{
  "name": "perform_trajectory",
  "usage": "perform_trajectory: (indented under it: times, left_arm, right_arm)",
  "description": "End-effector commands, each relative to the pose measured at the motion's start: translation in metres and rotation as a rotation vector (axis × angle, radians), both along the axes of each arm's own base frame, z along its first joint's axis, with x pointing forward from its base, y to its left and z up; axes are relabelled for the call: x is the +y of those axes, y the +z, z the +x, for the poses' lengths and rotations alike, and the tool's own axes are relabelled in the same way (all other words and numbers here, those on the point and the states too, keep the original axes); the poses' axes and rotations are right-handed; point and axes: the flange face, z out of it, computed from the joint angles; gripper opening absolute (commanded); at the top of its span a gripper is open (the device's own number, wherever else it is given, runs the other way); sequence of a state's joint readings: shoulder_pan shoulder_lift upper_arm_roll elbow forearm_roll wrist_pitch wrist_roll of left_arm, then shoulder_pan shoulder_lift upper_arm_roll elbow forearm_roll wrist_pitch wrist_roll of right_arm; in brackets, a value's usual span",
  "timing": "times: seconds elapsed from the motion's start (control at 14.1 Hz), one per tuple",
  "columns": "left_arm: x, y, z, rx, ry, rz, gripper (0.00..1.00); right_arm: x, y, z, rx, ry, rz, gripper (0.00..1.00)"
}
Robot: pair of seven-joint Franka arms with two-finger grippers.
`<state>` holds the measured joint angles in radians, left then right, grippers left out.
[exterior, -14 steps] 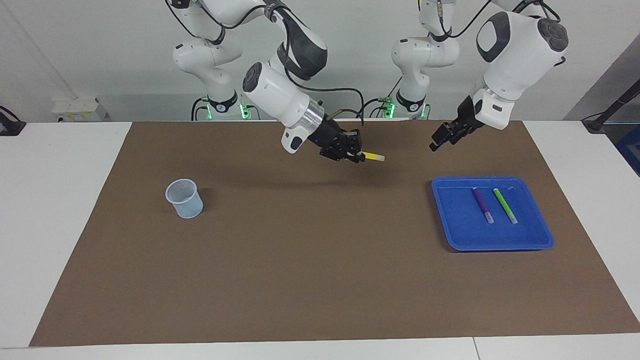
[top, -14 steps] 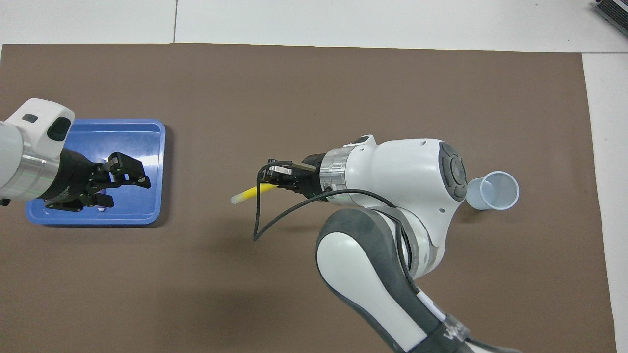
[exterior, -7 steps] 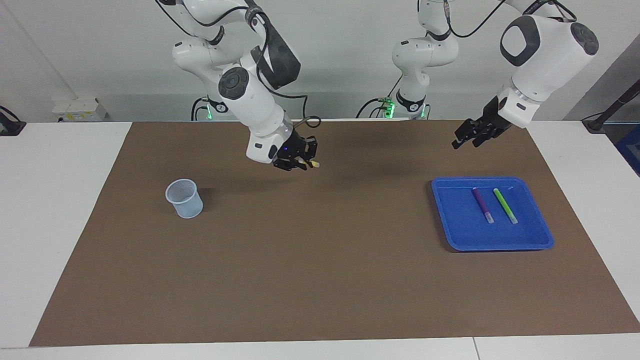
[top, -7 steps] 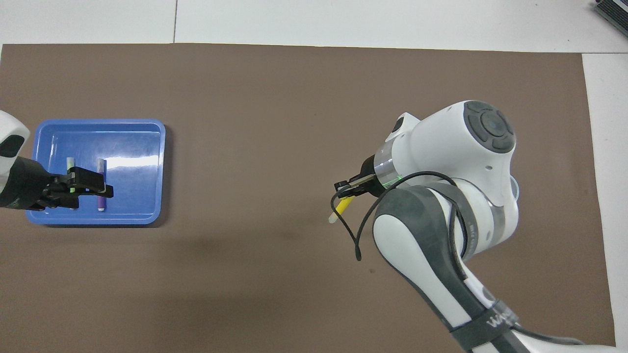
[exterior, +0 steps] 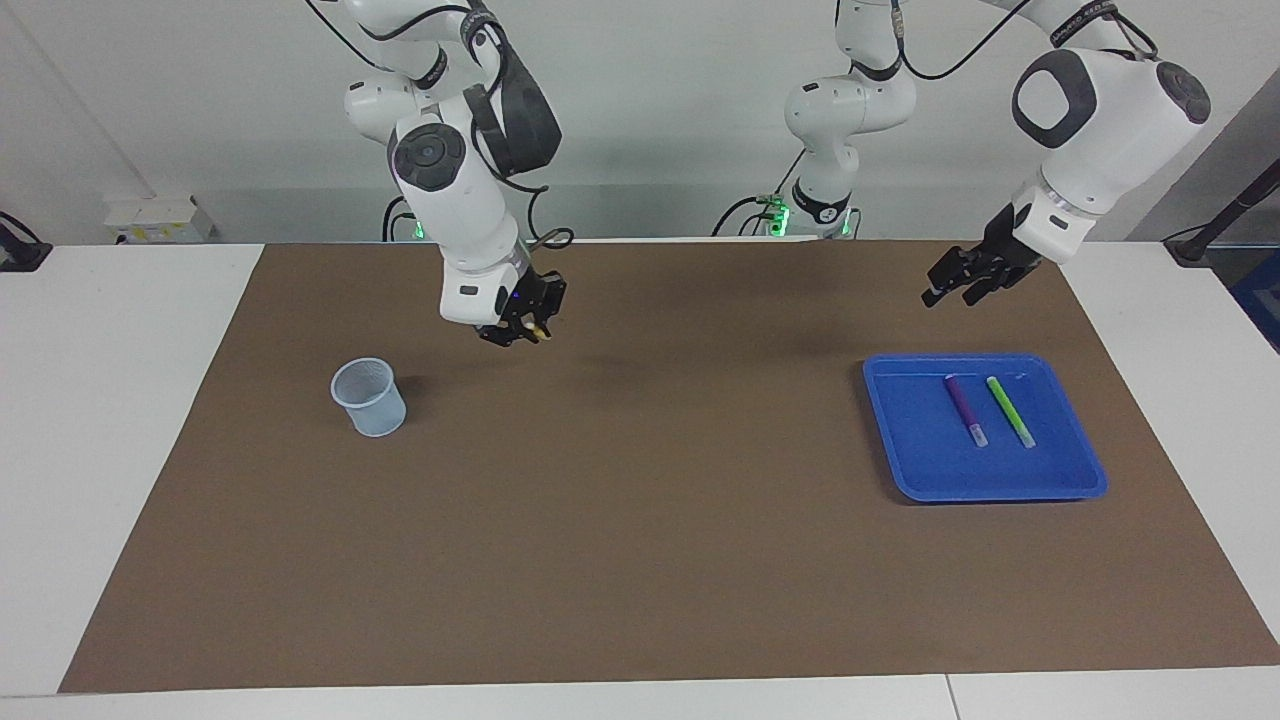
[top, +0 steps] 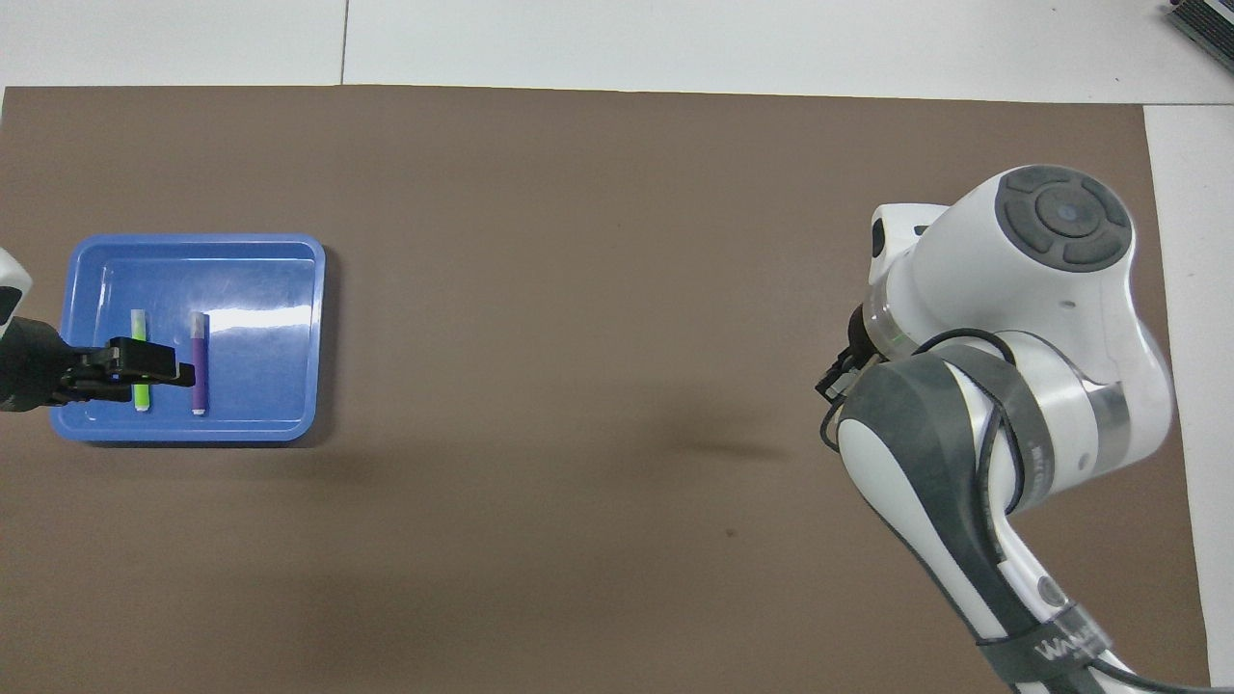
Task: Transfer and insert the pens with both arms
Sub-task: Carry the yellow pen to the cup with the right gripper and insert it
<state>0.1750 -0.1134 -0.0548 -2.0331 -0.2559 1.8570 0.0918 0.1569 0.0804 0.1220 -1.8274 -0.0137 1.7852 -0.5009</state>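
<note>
Right tool (exterior: 520,330) clamped on the yellow pen (exterior: 539,331), raised above the mat near the cup (exterior: 370,397).
Left tool (exterior: 962,282) spread, holding nothing, over the blue tray (exterior: 1000,485); purple pen (exterior: 965,409) and green pen (exterior: 1010,411) lie in the tray.

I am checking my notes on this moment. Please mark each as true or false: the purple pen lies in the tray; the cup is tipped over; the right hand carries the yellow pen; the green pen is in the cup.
1. The purple pen lies in the blue tray. True.
2. The cup is tipped over. False: it stands upright.
3. The right hand carries the yellow pen. True.
4. The green pen is in the cup. False: it lies in the tray beside the purple one.
</note>
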Motion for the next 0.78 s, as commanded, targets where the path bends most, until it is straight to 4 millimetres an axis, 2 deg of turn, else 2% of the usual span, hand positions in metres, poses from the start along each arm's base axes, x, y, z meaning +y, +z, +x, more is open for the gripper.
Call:
perform_trajectory:
  times: [0.0,0.14,0.28,0.5,0.57,0.71]
  left_arm:
    - [0.014,-0.021,0.007,-0.032,-0.011,0.010,0.80]
    - [0.023,-0.035,0.010,-0.046,0.010,0.016,0.79]
    - [0.027,-0.046,0.018,-0.069,0.010,0.027,0.79]
    - [0.037,-0.064,0.031,-0.104,0.008,0.087,0.79]
    - [0.042,-0.070,0.034,-0.117,0.010,0.106,0.79]
    - [0.046,-0.079,0.040,-0.130,0.005,0.130,0.78]
  right_arm:
    - [-0.041,0.004,0.002,0.009,0.196,-0.083,0.00]
    - [-0.067,0.003,0.008,0.004,0.269,-0.110,0.00]
    - [-0.082,-0.004,0.012,-0.012,0.307,-0.103,0.00]
    - [-0.086,-0.007,0.014,-0.038,0.366,-0.120,0.00]
    - [-0.090,-0.014,0.014,-0.059,0.395,-0.121,0.00]
    - [-0.115,-0.030,0.008,-0.090,0.418,-0.116,0.00]
